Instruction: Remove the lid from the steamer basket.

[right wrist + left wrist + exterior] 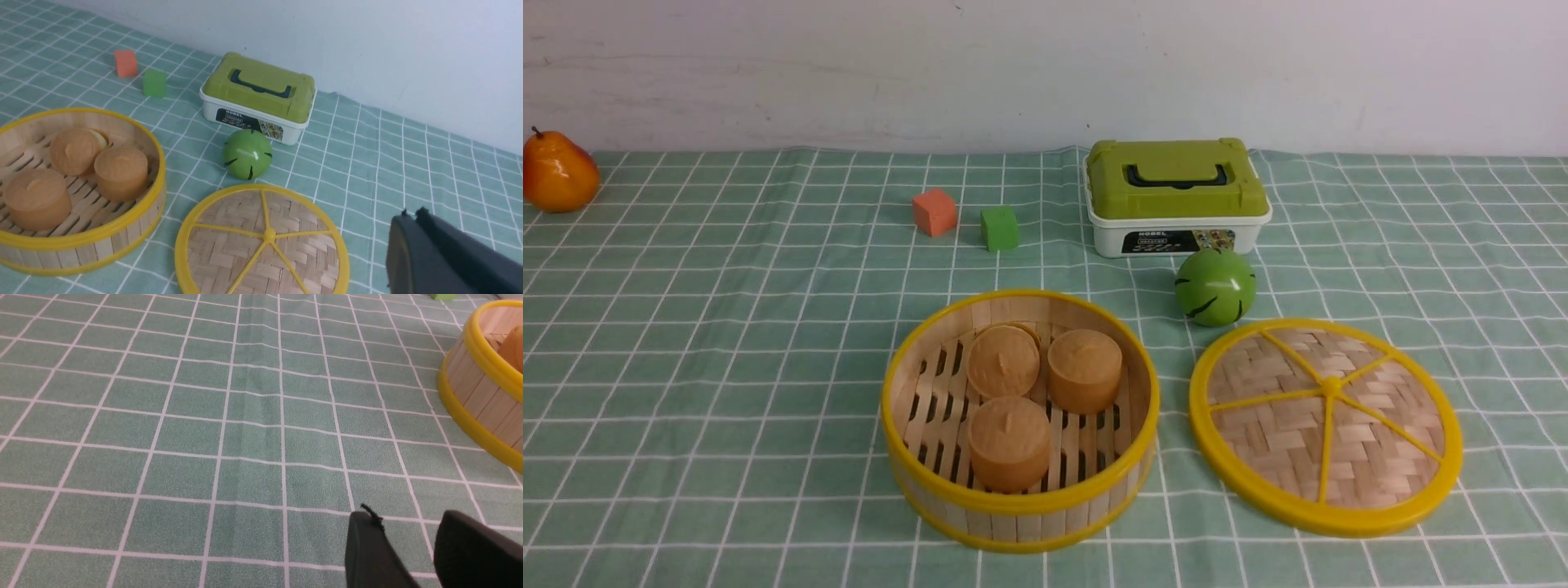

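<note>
Yellow-rimmed and woven from bamboo, the lid [1327, 425] lies flat on the green checked cloth of the tabletop [727, 367]. It sits just to the right of the steamer basket [1013, 500], with a narrow strip of cloth between the two rims. The basket stands open near the middle and holds three tan cylindrical cakes [1009, 441] on its slatted floor, two at the far side and one nearer.

A green ball with black marks [1215, 286] rests just beyond the lid's far edge. Behind it is a white box with an olive-green top and black handle [1176, 196]. Left of the box sit a green cube [999, 228] and an orange cube [934, 211], close together. An orange pear [557, 171] lies at the far left edge.

Neither arm shows in the front view. In the left wrist view the left jaws are parted, with cloth showing between the dark fingers [372, 555] and nothing held. In the right wrist view the right jaws look closed on nothing, well clear of the lid.
</note>
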You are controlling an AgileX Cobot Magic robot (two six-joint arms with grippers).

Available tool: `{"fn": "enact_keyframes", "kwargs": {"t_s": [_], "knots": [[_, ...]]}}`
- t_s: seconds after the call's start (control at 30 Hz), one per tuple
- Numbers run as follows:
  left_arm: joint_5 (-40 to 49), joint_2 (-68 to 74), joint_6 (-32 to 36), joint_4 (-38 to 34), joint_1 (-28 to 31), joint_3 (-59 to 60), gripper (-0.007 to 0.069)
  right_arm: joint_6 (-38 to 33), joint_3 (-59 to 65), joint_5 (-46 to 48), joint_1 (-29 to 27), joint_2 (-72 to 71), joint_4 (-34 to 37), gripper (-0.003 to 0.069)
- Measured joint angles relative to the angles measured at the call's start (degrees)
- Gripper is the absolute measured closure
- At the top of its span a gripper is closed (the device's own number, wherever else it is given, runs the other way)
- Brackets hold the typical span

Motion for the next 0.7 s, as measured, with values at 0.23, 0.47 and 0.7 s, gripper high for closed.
{"fn": "enact_keyframes", "kwargs": {"t_s": [0.23,0.47,0.7], "knots": [[0.0,0.0,0.0,0.0,0.0,0.0,0.0385,0.0,0.0,-0.1,0.4,-0.6,-0.1,0.0669],[0.0,0.0,0.0,0.0,0.0,0.0,0.0385,0.0,0.4,-0.4,4.0,-0.8,-3.3,0.0664],[0.0,0.0,0.0,0.0,0.0,0.0,0.0385,0.0,4.0,-2.5,4.1,-2.4,0.6,0.0663]]}}
